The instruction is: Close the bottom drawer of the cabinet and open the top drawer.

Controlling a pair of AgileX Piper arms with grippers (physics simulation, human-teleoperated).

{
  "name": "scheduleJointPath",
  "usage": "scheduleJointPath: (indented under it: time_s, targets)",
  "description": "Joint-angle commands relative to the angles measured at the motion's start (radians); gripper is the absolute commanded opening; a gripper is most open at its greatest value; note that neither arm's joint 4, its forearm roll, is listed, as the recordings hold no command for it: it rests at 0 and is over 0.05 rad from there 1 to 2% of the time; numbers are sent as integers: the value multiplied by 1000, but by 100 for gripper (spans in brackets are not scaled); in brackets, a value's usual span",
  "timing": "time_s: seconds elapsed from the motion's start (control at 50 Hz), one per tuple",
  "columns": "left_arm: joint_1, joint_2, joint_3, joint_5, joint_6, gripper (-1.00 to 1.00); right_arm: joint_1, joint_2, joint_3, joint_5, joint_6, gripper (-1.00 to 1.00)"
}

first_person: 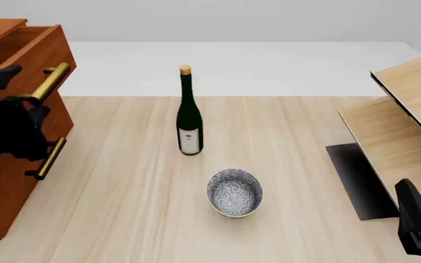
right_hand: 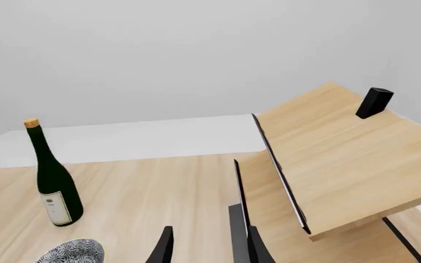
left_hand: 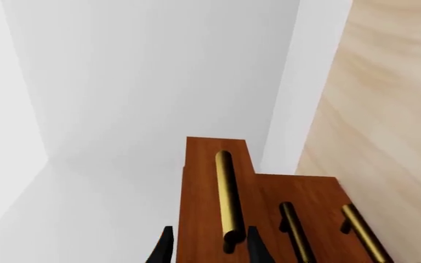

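The reddish-brown cabinet (first_person: 6,192) stands at the table's left edge. Its top drawer (first_person: 44,52) is pulled out from the cabinet body. My left gripper (first_person: 17,87) is at the drawer's brass handle (first_person: 53,81). In the left wrist view the handle (left_hand: 227,200) runs between the two fingertips of this gripper (left_hand: 210,247), which stands open around it. The bottom drawer's handle (left_hand: 364,233) and the middle one (left_hand: 295,230) sit on one flush front. At the near right my right gripper (right_hand: 206,246) is open and holds nothing.
A dark green wine bottle (first_person: 189,118) stands mid-table with a patterned bowl (first_person: 234,192) in front of it. Pale plywood boards (first_person: 408,109) lean at the right over a black slab (first_person: 357,178). The right arm (first_person: 419,230) rests at the near right corner.
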Motion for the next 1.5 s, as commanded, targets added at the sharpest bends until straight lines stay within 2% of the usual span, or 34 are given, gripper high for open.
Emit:
scheduleJointPath:
  time_s: [0.02,0.38,0.72,0.9,1.08,1.16,1.18,1.28,1.3,1.36,1.38,1.42,1.46,1.5]
  targets:
    - [-5,-53,-25,-17,-4,100,1,0,0,0,0,100]
    - [-23,-94,9,3,-15,100,0,0,0,0,0,100]
    - [-58,-192,-2,103,-40,100,0,-1,-1,0,10,100]
    - [-74,-199,6,108,-59,100,0,-1,-1,0,15,100]
    - [-95,-203,-51,152,-82,100,0,-1,-2,0,20,100]
    - [-106,-206,-88,189,-106,100,0,-2,-2,0,22,100]
    - [-128,-199,-162,276,-186,100,-3,-2,-2,-1,26,100]
    - [-108,-169,-229,338,-250,100,-14,-2,-5,-2,37,100]
    - [-116,-160,-278,383,-299,100,-17,-2,-4,-2,41,100]
    - [-111,-164,-292,396,-298,100,-18,-1,-6,-2,50,100]
    - [-130,-142,-359,463,-363,100,-17,-1,-5,-2,53,100]
    - [-120,-138,-342,441,-342,100,-17,-1,-5,-2,56,100]
    - [-128,-117,-392,487,-398,100,-17,-1,-6,-2,62,100]
    - [-98,-117,-398,482,-408,100,-16,-1,-6,-3,67,100]
